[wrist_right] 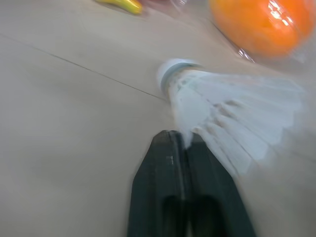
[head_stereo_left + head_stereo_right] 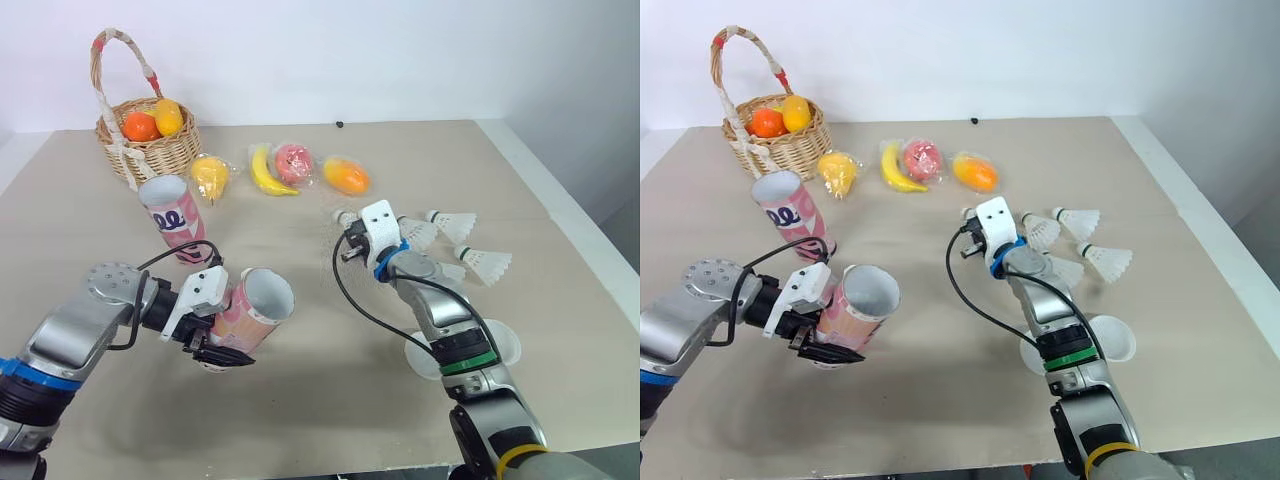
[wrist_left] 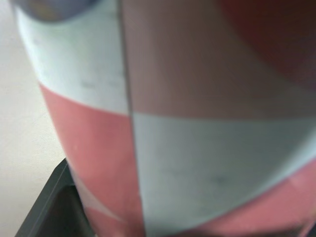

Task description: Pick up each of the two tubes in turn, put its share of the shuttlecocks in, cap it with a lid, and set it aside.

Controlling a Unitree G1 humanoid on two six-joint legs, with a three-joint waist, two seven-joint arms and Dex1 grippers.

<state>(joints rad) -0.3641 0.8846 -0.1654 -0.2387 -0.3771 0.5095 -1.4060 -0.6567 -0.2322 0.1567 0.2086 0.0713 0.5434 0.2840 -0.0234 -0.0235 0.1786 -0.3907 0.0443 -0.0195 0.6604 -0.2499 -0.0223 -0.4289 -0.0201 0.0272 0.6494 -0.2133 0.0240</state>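
Note:
My left gripper [image 2: 215,338] is shut on a pink and white tube [image 2: 256,308], held tilted above the table with its open mouth [image 2: 267,295] facing up and to the right. A second pink tube [image 2: 176,218] stands upright behind it. My right gripper [image 1: 183,139] is shut on the feather skirt of a white shuttlecock [image 1: 222,111], whose cork [image 2: 345,217] points away from me, low over the table. Four more shuttlecocks [image 2: 455,225] lie just right of that arm. Two translucent lids [image 2: 503,347] rest beside the right forearm.
A wicker basket [image 2: 150,150] holding fruit stands at the back left. Bagged fruit lies in a row behind the shuttlecocks: a lemon [image 2: 210,176], a banana [image 2: 266,172], an apple [image 2: 294,162] and an orange [image 2: 346,176]. The table's edge [image 2: 560,210] runs along the right.

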